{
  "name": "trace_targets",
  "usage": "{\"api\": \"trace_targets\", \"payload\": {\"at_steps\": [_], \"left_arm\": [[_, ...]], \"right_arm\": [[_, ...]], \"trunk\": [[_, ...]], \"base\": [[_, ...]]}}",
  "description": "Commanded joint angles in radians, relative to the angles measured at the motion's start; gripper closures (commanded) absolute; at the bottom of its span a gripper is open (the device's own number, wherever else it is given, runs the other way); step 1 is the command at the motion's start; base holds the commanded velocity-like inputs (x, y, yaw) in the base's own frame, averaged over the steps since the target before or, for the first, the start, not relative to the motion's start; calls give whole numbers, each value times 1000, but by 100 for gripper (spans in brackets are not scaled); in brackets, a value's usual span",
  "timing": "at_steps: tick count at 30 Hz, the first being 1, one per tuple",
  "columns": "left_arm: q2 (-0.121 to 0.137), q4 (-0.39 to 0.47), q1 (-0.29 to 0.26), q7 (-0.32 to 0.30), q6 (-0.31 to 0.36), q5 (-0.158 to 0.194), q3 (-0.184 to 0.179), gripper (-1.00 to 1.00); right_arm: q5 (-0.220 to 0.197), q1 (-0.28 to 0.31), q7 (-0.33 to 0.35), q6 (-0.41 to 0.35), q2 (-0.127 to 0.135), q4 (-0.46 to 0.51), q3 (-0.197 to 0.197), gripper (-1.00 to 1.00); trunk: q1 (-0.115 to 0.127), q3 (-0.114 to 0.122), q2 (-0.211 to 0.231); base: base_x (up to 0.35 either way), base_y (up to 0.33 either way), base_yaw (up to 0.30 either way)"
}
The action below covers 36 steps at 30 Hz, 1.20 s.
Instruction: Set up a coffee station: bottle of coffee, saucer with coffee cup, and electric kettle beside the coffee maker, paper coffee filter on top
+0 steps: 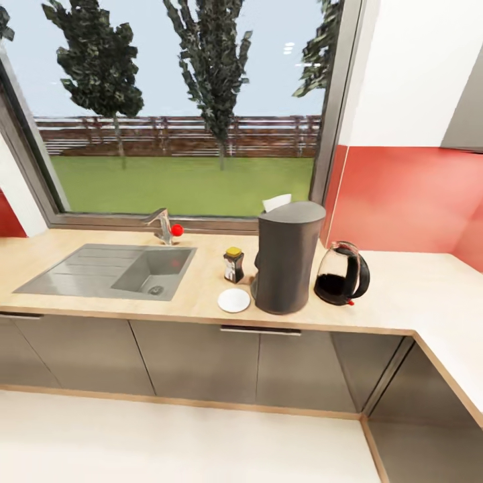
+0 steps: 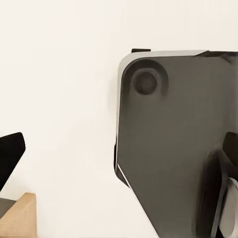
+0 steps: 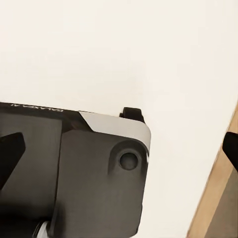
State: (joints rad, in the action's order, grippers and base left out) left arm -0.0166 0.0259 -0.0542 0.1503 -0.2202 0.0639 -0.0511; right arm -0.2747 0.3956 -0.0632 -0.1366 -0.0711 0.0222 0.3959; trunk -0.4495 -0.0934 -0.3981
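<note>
From my head camera I'm facing the kitchen countertop (image 1: 80, 305), which runs across mid-frame under a big window. The coffee maker (image 1: 287, 258) stands right of centre, with the paper coffee filter (image 1: 276, 202) sticking up from its top. The bottle of coffee (image 1: 233, 264) sits just left of the maker. The saucer (image 1: 233, 300) lies in front of the bottle, close beside the maker's base; nothing is on it. The electric kettle (image 1: 342, 274) stands just right of the maker, apart from it. A sink (image 1: 107, 270) with a tap (image 1: 162, 226) takes up the counter's left part.

Both wrist cameras look down on pale floor (image 2: 64, 99) and the robot's dark base (image 3: 74, 178). I only get black fingertips (image 2: 10, 153) at the frame edges on each side, so both grippers look spread wide with nothing between them.
</note>
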Motion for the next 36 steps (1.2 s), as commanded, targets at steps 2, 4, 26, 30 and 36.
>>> {"api": "trace_targets", "payload": {"at_steps": [2,4,26,30,36], "left_arm": [[0,-1,-1,3,-4,7,-6,-100],[0,-1,-1,3,-4,7,-6,-100],[0,0,-1,3,-2,7,-6,-100],[0,0,-1,3,-2,7,-6,-100],[4,0,-1,-2,-4,95,-10,-100]], "right_arm": [[-9,0,-4,-6,0,2,9,-100],[-9,0,-4,-6,1,2,9,-100],[-9,0,-4,-6,-1,2,9,-100],[-8,-1,-3,-5,-1,2,9,-100],[-13,-1,-1,-2,0,3,8,-100]], "trunk": [[-1,-2,-2],[-1,-2,-2],[-1,-2,-2],[-1,-2,-2],[-1,-1,-2]], "base": [[0,0,271],[0,0,274],[125,85,278],[249,222,279],[244,230,169]]}}
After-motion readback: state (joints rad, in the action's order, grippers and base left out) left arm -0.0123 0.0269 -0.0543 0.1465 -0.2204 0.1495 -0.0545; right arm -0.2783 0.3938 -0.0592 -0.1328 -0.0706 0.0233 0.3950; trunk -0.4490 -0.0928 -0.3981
